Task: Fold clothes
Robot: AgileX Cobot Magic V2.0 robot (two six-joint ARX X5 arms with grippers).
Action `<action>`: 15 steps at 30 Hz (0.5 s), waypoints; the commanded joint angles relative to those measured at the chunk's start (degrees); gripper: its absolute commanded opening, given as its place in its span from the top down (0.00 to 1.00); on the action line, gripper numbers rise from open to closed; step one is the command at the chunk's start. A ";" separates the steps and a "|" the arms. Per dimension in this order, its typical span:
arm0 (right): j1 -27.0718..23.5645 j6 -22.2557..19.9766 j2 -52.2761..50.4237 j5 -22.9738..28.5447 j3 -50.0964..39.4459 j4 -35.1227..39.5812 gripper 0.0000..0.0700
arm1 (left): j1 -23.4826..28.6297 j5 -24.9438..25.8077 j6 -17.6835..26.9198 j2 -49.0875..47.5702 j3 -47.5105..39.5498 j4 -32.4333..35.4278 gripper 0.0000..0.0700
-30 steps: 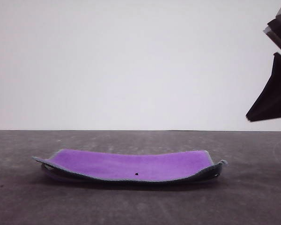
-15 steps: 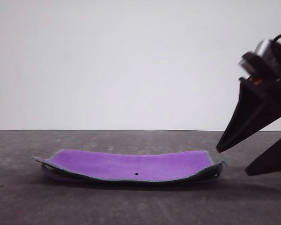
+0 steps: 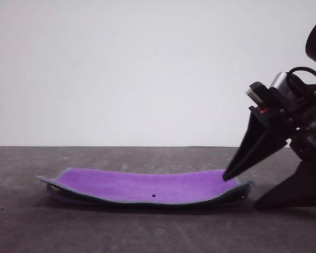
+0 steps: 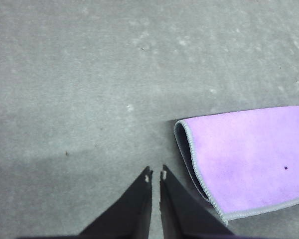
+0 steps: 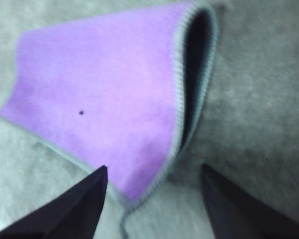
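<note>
Lying already folded once, purple face up, on the grey surface [image 3: 147, 232]: the cloth [image 3: 147, 185]. Straddling its right end with jaws wide apart, right gripper [image 3: 241, 190]; seemingly starting a second fold, needing closure on that edge. Hanging beside the cloth's left end, left gripper [image 4: 155, 175], jaws nearly together.

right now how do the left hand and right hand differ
The left hand has its fingers nearly shut; the right hand is spread wide open. The left hand hangs over bare table beside the cloth, touching nothing; the right hand straddles the cloth's corner, one fingertip over the purple face, one past its edge. Both have dark tapered fingers and hold nothing.
</note>
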 commanded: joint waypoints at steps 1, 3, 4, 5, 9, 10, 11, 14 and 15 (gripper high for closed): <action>0.28 2.25 1.55 0.00 0.11 2.32 0.46 | -0.11 0.07 0.00 0.20 0.44 0.44 0.98; 0.28 3.60 2.57 -0.36 0.14 4.20 0.46 | -0.11 0.04 0.04 0.20 0.44 0.44 0.98; 0.28 4.02 3.13 -0.55 0.15 4.88 0.46 | -0.11 0.04 0.04 0.20 0.44 0.44 0.98; 0.28 4.49 3.89 -1.23 0.18 5.60 0.46 | -0.11 0.04 0.04 0.20 0.44 0.44 0.98; 0.28 5.74 6.72 -3.08 0.36 8.54 0.50 | -0.11 0.07 0.17 0.20 0.44 0.63 0.98; 0.28 6.09 7.16 -3.19 0.39 9.26 0.54 | -0.11 0.07 0.17 0.20 0.44 0.68 0.98; 0.30 6.12 7.40 -3.38 0.42 10.19 0.62 | -0.11 0.05 0.17 0.20 0.44 0.68 0.98; 0.28 6.04 7.45 -3.47 0.83 11.35 0.92 | -0.11 0.06 0.17 0.20 0.44 0.67 0.98; 0.28 6.01 7.43 -3.60 1.03 11.63 0.98 | -0.11 0.07 0.18 0.20 0.44 0.68 0.98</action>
